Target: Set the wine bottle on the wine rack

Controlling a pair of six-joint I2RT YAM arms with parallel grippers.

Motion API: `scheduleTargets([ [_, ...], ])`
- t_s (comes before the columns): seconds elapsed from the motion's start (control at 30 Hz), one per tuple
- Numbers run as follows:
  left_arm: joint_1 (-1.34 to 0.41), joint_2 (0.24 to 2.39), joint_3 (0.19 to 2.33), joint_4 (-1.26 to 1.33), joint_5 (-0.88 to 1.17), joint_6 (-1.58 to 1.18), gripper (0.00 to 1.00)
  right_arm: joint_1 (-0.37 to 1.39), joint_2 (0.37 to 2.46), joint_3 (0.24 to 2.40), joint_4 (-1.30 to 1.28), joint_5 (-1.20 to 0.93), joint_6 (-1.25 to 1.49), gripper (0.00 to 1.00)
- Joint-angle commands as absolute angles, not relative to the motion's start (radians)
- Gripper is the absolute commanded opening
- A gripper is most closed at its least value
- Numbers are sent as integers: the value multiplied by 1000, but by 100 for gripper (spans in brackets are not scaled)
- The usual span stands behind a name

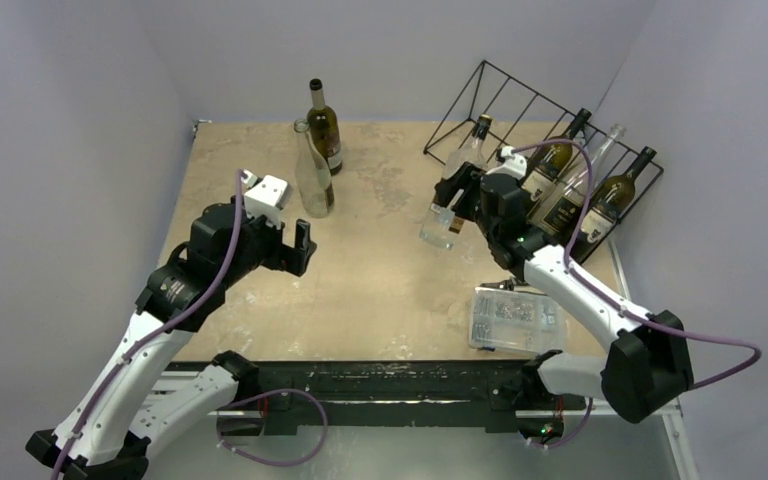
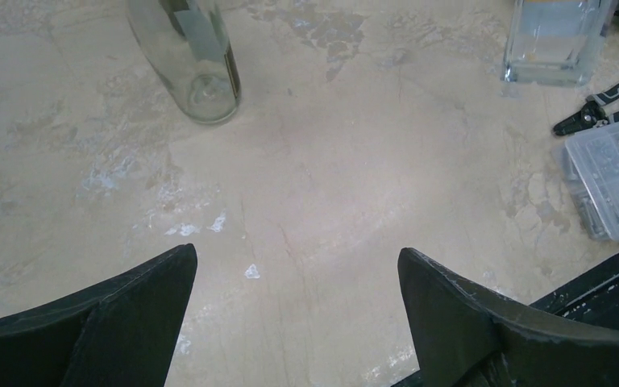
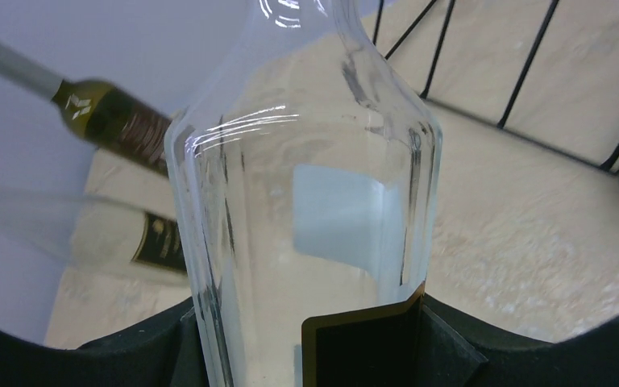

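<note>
My right gripper (image 1: 467, 205) is shut on a clear square-sided wine bottle (image 1: 452, 190) with a black, gold-edged label. The bottle leans with its neck toward the black wire wine rack (image 1: 500, 90) and its base low over the table. In the right wrist view the wine bottle (image 3: 314, 201) fills the space between my right gripper's (image 3: 306, 339) jaws, with the wine rack's bars (image 3: 532, 72) behind it. My left gripper (image 1: 295, 245) hangs open and empty over the table, near a clear standing bottle (image 1: 312, 175). In the left wrist view the left gripper (image 2: 297, 266) has only tabletop between its fingers.
Two dark bottles (image 1: 555, 165) (image 1: 610, 200) and a clear one (image 1: 600, 150) lie in the rack's right slots. A dark olive bottle (image 1: 322, 125) stands at the back. A clear parts box (image 1: 515, 318) sits near the right arm, with pliers (image 2: 604, 103) beside it.
</note>
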State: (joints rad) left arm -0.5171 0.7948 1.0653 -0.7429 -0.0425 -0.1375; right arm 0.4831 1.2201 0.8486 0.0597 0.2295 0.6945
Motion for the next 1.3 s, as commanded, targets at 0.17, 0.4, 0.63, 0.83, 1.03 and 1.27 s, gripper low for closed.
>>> scheduleTargets([
  [0.17,-511,751,1065,-711,-87,-114,95,329,1417,1133,156,469,615,0],
  [0.4,-511,746,1065,-711,-67,-117,95,252,1638,1357,135,594,528,0],
  [0.63,-511,745,1063,-710,-64,-119,95,192,1815,1539,88,708,493,0],
  [0.83,-511,755,1060,-706,-59,-120,95,174,1951,1643,99,783,460,0],
  [1.03,-511,779,1065,-715,-52,-118,94,170,2026,1686,145,842,414,0],
  [1.27,-509,775,1058,-709,-67,-119,94,169,2071,1639,238,881,371,0],
])
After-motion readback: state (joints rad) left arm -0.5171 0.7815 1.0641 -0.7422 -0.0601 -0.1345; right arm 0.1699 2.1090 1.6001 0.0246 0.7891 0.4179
